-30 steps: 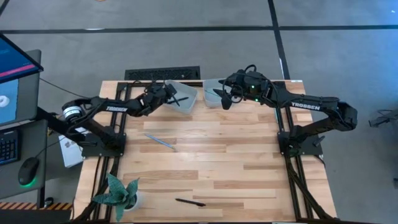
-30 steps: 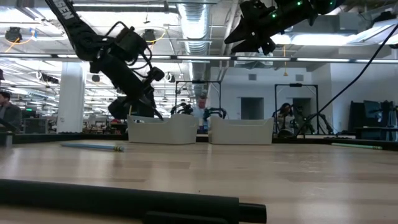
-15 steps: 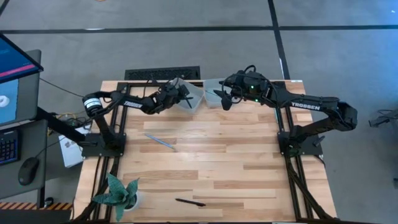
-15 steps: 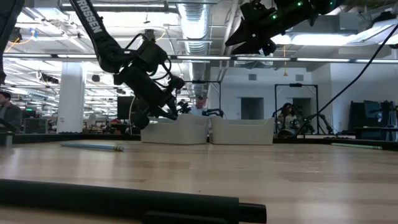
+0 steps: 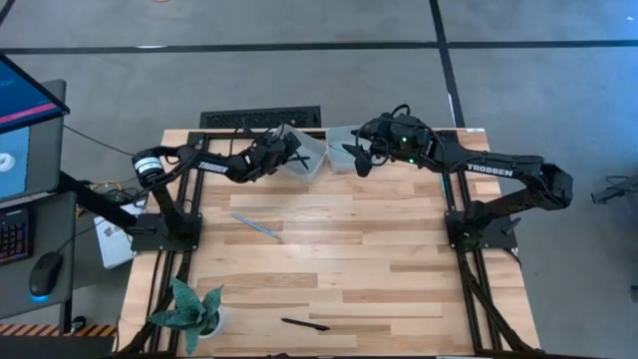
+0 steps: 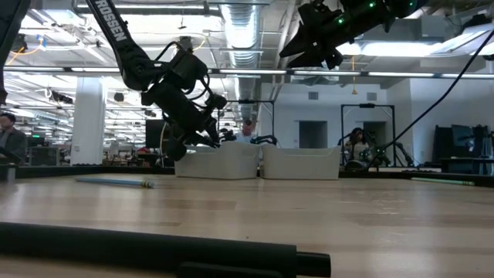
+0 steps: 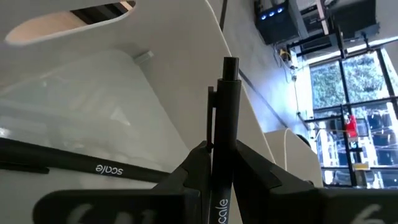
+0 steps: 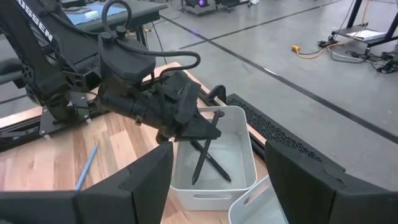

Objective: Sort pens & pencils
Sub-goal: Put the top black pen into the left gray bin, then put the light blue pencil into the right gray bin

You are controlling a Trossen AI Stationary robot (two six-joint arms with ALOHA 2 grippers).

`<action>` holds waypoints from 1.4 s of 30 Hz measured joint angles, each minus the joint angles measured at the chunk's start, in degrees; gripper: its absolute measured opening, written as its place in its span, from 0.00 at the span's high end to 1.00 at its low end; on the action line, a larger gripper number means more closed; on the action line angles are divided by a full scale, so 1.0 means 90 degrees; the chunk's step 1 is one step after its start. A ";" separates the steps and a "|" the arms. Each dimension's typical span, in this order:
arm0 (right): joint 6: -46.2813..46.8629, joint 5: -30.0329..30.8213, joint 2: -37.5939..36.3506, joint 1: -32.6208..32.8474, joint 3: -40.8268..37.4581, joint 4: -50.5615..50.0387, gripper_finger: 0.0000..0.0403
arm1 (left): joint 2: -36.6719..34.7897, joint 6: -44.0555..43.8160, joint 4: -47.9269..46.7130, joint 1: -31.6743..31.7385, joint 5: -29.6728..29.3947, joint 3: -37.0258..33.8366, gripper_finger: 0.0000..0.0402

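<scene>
My left gripper [image 5: 286,153] hangs over the left white bin [image 5: 307,158], shut on a black pen [image 7: 224,118]. A second black pen [image 7: 68,160] lies on that bin's floor. My right gripper [image 5: 360,157] hovers open and empty above the right white bin [image 5: 341,142]. A teal pencil [image 5: 257,226] lies flat on the wood left of centre. Another black pen [image 5: 304,324] lies near the front edge. In the low view a pale stick [image 6: 444,181] lies on the table at the right. My left gripper pinches the black pen's barrel just below the clip [image 7: 222,163] between its two fingers, which lie across it. The fingers slant down from the table's left. The clip end [image 7: 229,63] sticks out past them, and the lower part [image 8: 200,163] slants down into the bin.
The two bins stand side by side at the far edge. A potted plant [image 5: 189,307] stands at the near left corner. Bare wood lies between the bins and the front edge.
My left gripper has carried the black pen toward the table's right and a little down, over the left bin, then held still. The left bin has slid right until it meets the right bin.
</scene>
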 joint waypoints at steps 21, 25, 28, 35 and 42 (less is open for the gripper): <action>0.0002 0.0000 0.0000 0.0000 0.0000 -0.0002 0.31 | -0.0001 -0.0164 0.0257 0.0000 -0.0223 -0.0005 0.74; 0.0002 0.0000 0.0000 0.0000 0.0000 -0.0001 0.31 | -0.0001 -0.0244 0.0360 0.0000 -0.0223 -0.0005 0.73; 0.0002 0.0000 0.0000 0.0000 0.0000 0.0000 0.31 | -0.0001 -0.0245 0.0611 0.0000 -0.0226 -0.0005 0.73; 0.0004 0.0000 0.0000 0.0000 0.0000 -0.0001 0.31 | -0.0001 0.1031 0.2405 0.0013 0.0062 -0.0012 0.73; 0.0005 0.0000 0.0000 0.0000 0.0000 0.0010 0.31 | -0.0006 0.3432 0.5517 0.0111 0.1688 -0.0010 0.73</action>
